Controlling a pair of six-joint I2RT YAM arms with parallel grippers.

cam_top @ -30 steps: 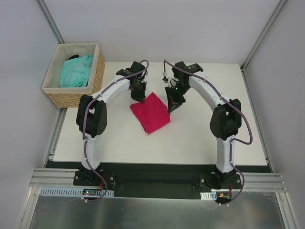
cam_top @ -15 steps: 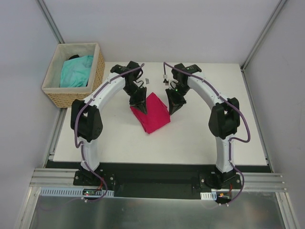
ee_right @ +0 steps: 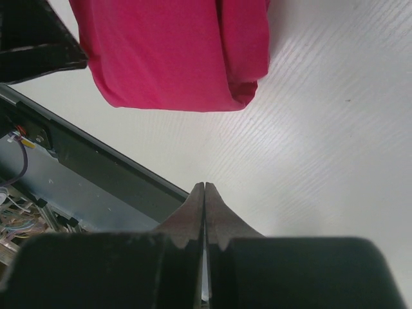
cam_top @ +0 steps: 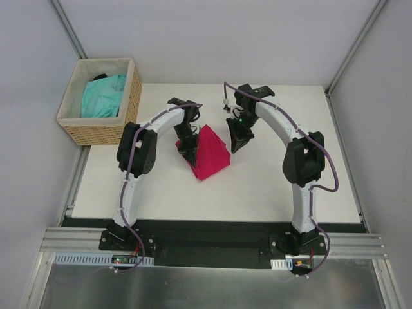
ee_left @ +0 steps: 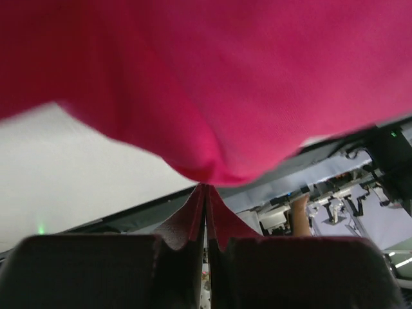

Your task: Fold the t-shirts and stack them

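Jaws of the left gripper (ee_left: 205,188) are being kept pressed fully together, and no cloth is being seen between them. In the left wrist view a drooping fold of the crimson-pink t-shirt (cam_top: 209,156) is being met by the closed tips. Whether a thread of cloth is being nipped cannot be told. From above, this claw is being held at the shirt's left edge, tilted down onto it. The closed tips are probably being used as a blunt pusher, so that the folded edge is being tucked or flattened rather than lifted.

Jaws of the right gripper (ee_right: 204,187) are likewise being held tight together, with nothing gripped. This claw is being kept just off the shirt's right side, apart from it, with bare table (cam_top: 290,187) being shown between the tips and the rolled right-hand fold. It is likely being held clear so that the fold is not being disturbed.

Further out, the shirt is being left as a compact folded bundle near the table's middle. The turquoise t-shirt (cam_top: 103,95) is being kept crumpled in the wicker basket (cam_top: 133,96) at the far left corner, well apart from both claws, its folding not yet begun.
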